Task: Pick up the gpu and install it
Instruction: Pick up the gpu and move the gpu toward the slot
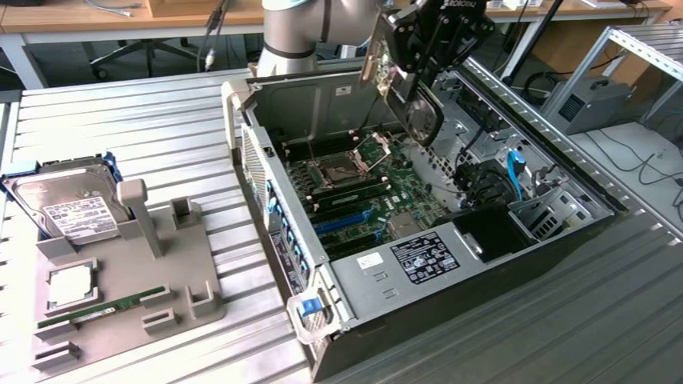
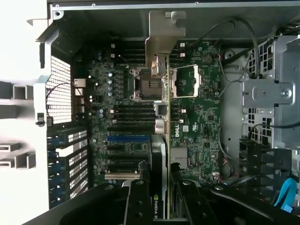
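The end effector (image 1: 418, 64) is clamped on the gpu (image 1: 420, 112); the card hangs on edge above the open case (image 1: 481, 320), over the motherboard (image 2: 201, 117), not yet seated in a slot; it looks stiff, fairly light and fragile; best held by its flat cooler faces, as now, away from the edge contacts and the bracket (image 2: 161, 33).

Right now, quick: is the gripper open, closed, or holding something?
Gripper: closed on the GPU, holding it edge-down over the open computer case.
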